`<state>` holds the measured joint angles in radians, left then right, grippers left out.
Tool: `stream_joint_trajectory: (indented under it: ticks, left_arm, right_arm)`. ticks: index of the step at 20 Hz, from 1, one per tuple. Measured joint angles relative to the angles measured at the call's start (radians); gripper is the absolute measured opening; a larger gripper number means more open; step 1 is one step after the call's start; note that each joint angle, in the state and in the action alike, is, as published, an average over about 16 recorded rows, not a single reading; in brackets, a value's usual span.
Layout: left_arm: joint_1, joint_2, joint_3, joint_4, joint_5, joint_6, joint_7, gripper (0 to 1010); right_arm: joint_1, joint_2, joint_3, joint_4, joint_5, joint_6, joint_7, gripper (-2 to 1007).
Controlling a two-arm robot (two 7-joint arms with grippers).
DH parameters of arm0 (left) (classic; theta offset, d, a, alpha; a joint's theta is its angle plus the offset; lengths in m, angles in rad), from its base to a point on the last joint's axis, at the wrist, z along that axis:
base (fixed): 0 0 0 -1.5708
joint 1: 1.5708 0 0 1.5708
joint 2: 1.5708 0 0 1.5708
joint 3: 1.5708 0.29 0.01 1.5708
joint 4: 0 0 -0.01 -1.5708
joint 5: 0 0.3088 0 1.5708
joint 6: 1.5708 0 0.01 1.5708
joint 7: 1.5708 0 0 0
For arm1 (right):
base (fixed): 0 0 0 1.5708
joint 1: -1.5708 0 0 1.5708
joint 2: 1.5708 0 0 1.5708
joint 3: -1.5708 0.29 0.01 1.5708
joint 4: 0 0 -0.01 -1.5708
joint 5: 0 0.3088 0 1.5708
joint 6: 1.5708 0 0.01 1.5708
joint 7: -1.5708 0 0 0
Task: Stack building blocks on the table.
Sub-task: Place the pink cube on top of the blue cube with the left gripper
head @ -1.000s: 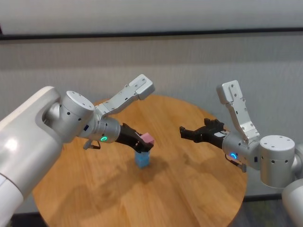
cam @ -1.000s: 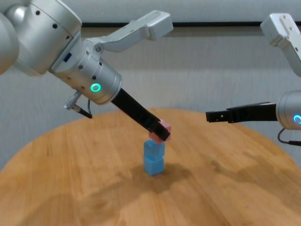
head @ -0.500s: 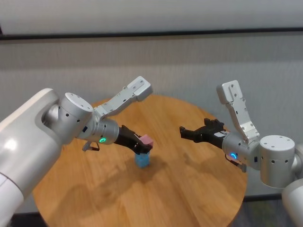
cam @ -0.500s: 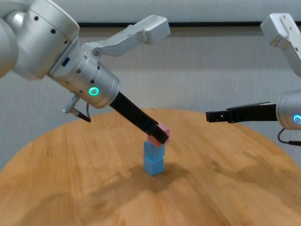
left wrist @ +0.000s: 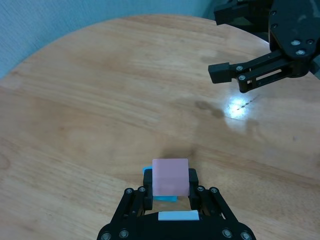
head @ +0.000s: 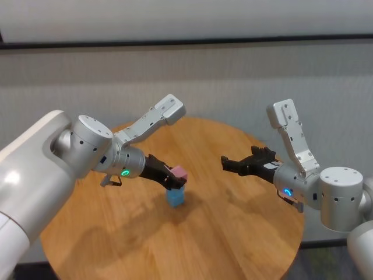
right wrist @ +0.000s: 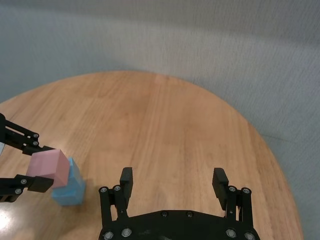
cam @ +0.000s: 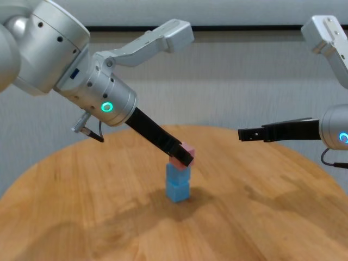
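Left arm reaches forward and down, wrist angled toward table centre; left gripper (cam: 184, 154) has its 2 fingers closed on a held cube. Right arm extended level, parked; right gripper (right wrist: 173, 182) hangs empty with fingers spread apart.

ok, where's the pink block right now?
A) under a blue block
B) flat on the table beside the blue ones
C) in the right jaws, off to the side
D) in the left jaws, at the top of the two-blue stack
D: the left gripper is shut on the pink block right atop the two stacked blue blocks; the right gripper hangs open and empty, well apart.
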<state>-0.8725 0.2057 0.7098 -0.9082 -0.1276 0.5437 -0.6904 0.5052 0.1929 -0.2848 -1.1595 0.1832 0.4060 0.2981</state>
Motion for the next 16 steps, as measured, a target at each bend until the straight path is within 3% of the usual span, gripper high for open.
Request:
stream_joint_trajectory:
  ticks: [9, 16]
  left_arm:
    - [-0.006, -0.005, -0.002, 0.020, 0.000, -0.009, -0.001, 403]
    - [-0.009, -0.009, -0.004, 0.028, 0.001, -0.017, 0.001, 484]
  right_arm:
    - [0.000, 0.000, 0.000, 0.000, 0.000, 0.000, 0.000, 1004]
    - [0.000, 0.000, 0.000, 0.000, 0.000, 0.000, 0.000, 1004]
